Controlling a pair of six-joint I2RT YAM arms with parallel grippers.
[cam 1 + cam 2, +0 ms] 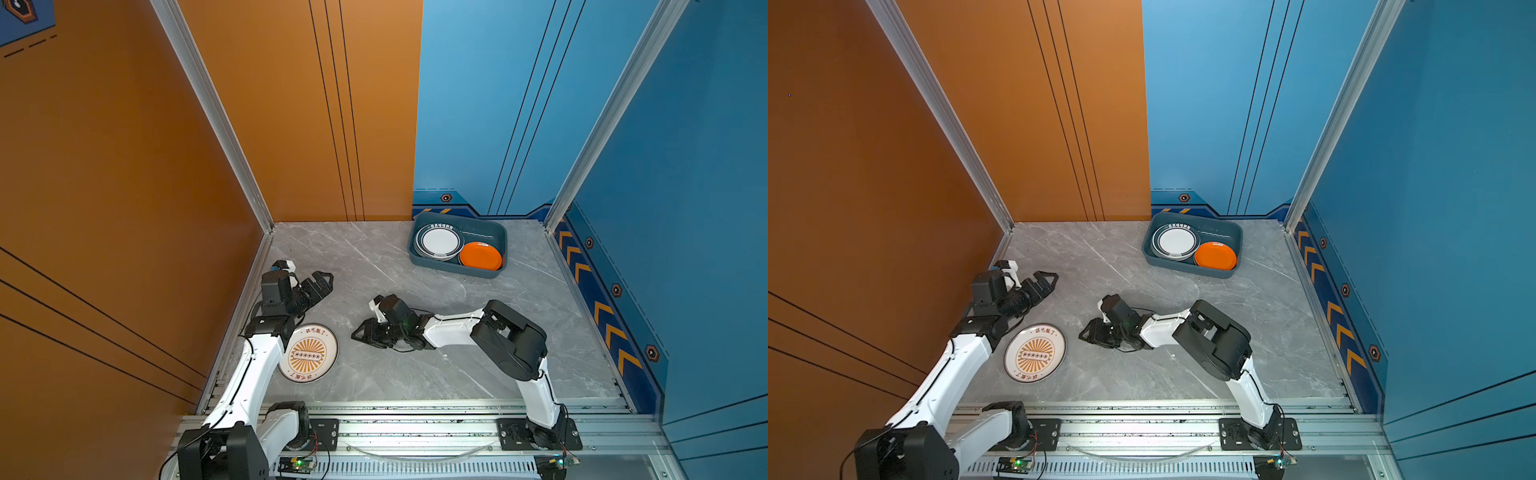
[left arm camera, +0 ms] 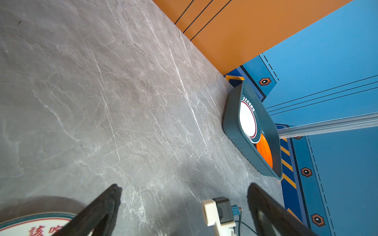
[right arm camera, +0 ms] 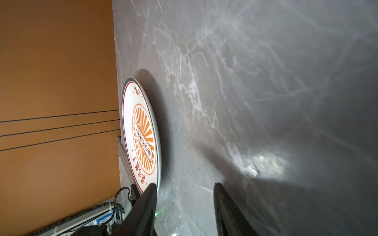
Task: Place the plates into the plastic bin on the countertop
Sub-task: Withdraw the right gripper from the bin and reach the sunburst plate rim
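A white plate with an orange sunburst (image 1: 308, 353) (image 1: 1035, 353) lies flat on the grey countertop (image 1: 415, 374) at the front left, beside my left arm. My right gripper (image 1: 358, 330) (image 3: 185, 185) hovers low just right of it, jaws partly apart with only bare stone between them; the sunburst plate (image 3: 143, 132) is beside one finger. My left gripper (image 1: 326, 280) (image 2: 184, 186) stands wide open and empty behind the plate. The plastic bin (image 1: 449, 266) (image 1: 1183, 266) (image 2: 235, 130) sits at the back right, holding a white dark-ringed plate (image 1: 439, 242) on a stack and an orange plate (image 1: 481, 255).
An orange wall (image 1: 124, 208) bounds the counter on the left and a blue wall (image 1: 685, 208) on the right. An aluminium rail (image 1: 415, 428) carrying both arm bases runs along the front edge. The right arm's elbow (image 1: 511, 336) rises over the counter's right half.
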